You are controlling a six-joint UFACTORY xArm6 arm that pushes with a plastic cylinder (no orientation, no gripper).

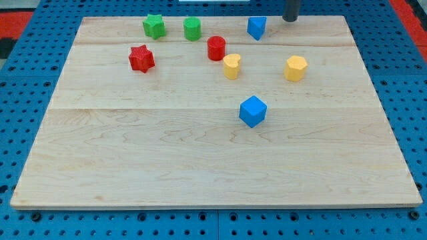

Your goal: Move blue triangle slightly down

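Note:
The blue triangle (257,27) sits near the top edge of the wooden board (200,167), right of centre. My tip (290,19) is a dark rod end at the view's top, just right of the blue triangle and slightly above it, with a small gap between them. A blue cube (253,111) lies lower, near the board's middle.
A green star (153,26) and a green cylinder (192,29) sit at the top left. A red star (141,59), a red cylinder (215,48), a yellow heart (231,66) and a yellow hexagon (295,68) lie below them.

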